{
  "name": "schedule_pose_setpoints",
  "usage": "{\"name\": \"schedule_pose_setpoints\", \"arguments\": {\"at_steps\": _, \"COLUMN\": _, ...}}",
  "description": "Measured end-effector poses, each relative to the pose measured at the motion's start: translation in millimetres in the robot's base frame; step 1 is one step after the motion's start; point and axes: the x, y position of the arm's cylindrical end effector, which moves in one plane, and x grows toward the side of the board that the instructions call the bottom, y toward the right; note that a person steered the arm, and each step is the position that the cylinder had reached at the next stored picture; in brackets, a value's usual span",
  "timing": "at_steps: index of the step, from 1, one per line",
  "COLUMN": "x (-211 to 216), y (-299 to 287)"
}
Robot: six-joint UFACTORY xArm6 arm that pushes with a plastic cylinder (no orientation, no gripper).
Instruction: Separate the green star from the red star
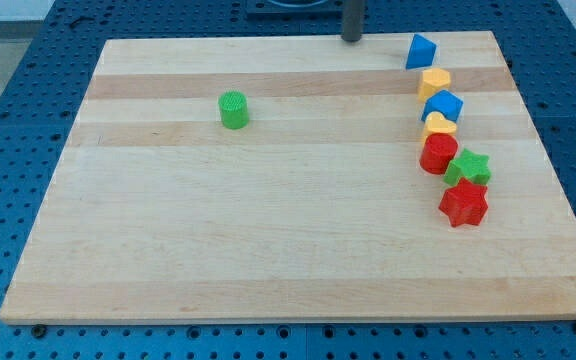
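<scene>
Nothing of the separation looks done yet. The green star and the red star sit at the right of the frame, a little below mid-height, with the green one directly above the red one and their edges touching or all but touching. They form the bottom end of a loose column of blocks running down the right side of the desk.

Above the green star, and pressed against its upper left, is a red cylinder. Then, going up the frame, come a small yellow block whose shape is hard to read, a blue cube-like block, a second yellow block, and a blue triangular block near the top edge. A green cylinder stands alone in the upper left part of the frame, well apart from everything else.

My tip rests at the top edge of the desk, upper centre of the frame, to the left of the blue triangular block and well apart from both stars. There is no gripper on this arm: the rod has hold of nothing and touches no block.

The whole job remains, as I judge it: bring the tip down the frame to the stars, get between them or against one, and slide it away. The red star has open wood below and to its left, while the green star is hemmed in by the red cylinder, so pushing the red one seems the easier route.
</scene>
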Motion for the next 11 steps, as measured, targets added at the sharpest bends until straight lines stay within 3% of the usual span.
{"name": "schedule_pose_setpoints", "arguments": {"at_steps": 1, "x": 0, "y": 50}}
{"name": "schedule_pose_setpoints", "arguments": {"at_steps": 3, "x": 11, "y": 236}}
{"name": "schedule_pose_setpoints", "arguments": {"at_steps": 4, "x": 27, "y": 256}}
{"name": "schedule_pose_setpoints", "arguments": {"at_steps": 5, "x": 76, "y": 256}}
{"name": "schedule_pose_setpoints", "arguments": {"at_steps": 7, "x": 219, "y": 250}}
{"name": "schedule_pose_setpoints", "arguments": {"at_steps": 11, "x": 275, "y": 73}}
